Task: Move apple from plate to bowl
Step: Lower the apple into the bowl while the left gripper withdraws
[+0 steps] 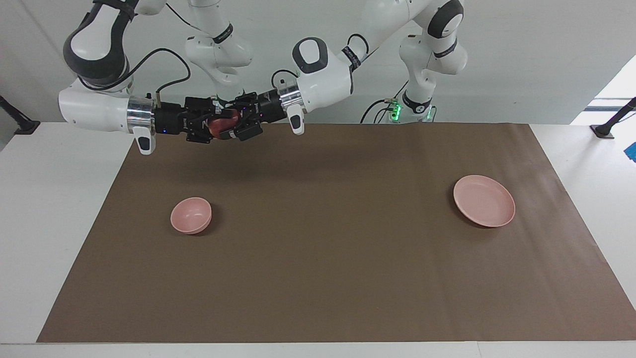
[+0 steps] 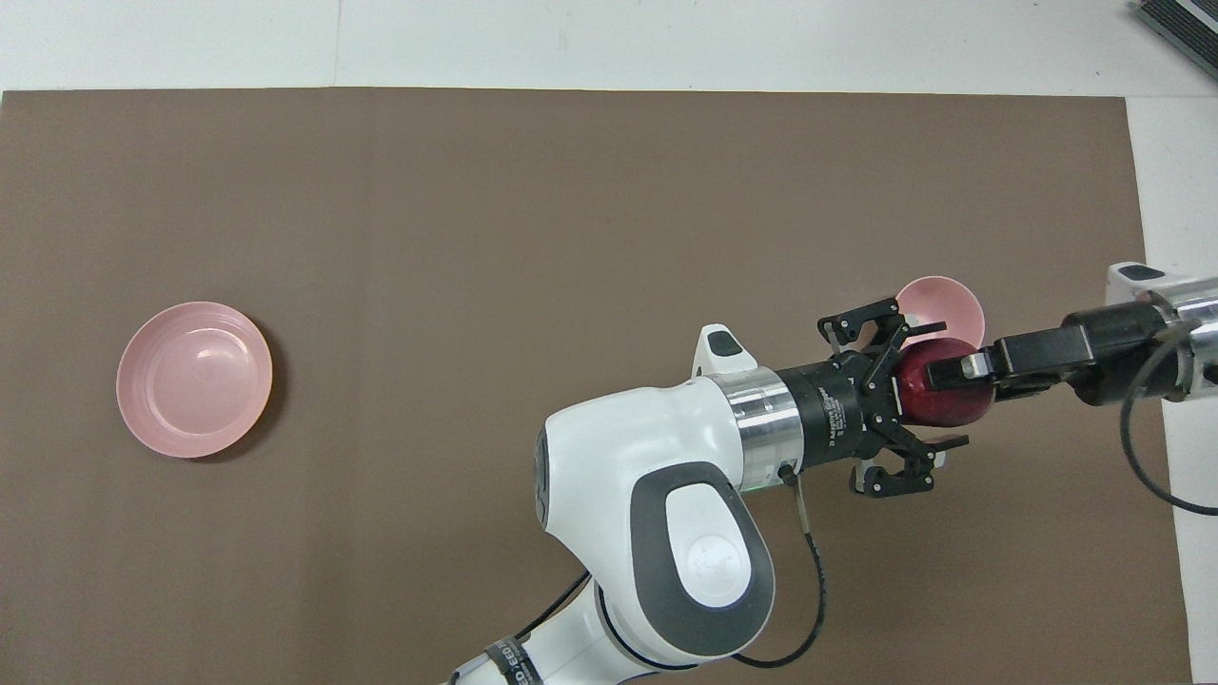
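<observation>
The dark red apple point(image 1: 219, 126) point(image 2: 937, 407) hangs in the air over the brown mat, toward the right arm's end. My right gripper point(image 1: 212, 127) point(image 2: 944, 373) is shut on it, one finger lying across its top. My left gripper point(image 1: 234, 126) point(image 2: 942, 385) faces it from the other way, open, with its fingertips spread on either side of the apple and just clear of it. The small pink bowl point(image 1: 191, 215) point(image 2: 944, 297) stands empty on the mat below, farther from the robots. The flat pink plate point(image 1: 484, 200) point(image 2: 194, 379) lies empty toward the left arm's end.
The brown mat point(image 1: 328, 258) covers most of the white table. The left arm's white forearm point(image 2: 657, 476) stretches across the mat's near half toward the right arm's end. A dark ridged object point(image 2: 1185, 29) sits at the table's farthest corner.
</observation>
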Robot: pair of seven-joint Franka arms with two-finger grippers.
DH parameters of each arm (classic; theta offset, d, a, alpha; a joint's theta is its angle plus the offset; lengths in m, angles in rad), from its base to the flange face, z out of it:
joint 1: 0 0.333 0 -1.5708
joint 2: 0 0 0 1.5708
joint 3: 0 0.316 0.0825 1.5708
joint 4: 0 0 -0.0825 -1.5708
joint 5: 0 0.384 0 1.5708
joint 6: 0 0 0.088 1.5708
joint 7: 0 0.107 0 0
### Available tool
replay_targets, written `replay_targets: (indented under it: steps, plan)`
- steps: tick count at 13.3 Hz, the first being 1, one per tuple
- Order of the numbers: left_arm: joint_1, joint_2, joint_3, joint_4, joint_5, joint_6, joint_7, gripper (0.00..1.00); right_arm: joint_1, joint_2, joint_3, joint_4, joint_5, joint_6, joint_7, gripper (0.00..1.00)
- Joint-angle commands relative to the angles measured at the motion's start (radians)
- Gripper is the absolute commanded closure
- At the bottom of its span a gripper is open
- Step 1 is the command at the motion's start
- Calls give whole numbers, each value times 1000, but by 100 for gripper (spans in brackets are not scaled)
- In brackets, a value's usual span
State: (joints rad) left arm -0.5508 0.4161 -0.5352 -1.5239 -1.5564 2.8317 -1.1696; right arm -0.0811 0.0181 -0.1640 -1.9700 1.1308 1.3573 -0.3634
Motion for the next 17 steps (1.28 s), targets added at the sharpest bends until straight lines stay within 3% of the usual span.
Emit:
replay_targets:
  steps: [1,5,8,10,14,17]
  plan:
    - [-20,15,12,27,25,11,-5,0,0,-9,3,8,-29,26,29,100]
    - [3,-2,15,-5,65,2,-11,0,-2,29,3,69,-75,28,26,100]
    - [75,-34,20,-87,70,-105,-2,0,-17,66,3,131,-169,39,15,100]
    - [127,-56,21,-136,138,-188,5,0,-23,68,1,135,-241,69,-18,100]
    - [250,-80,21,-183,338,-452,33,0,1,78,4,135,-514,227,-117,100]
    - [357,-92,21,-209,403,-628,80,0,64,86,9,129,-736,396,-106,100]
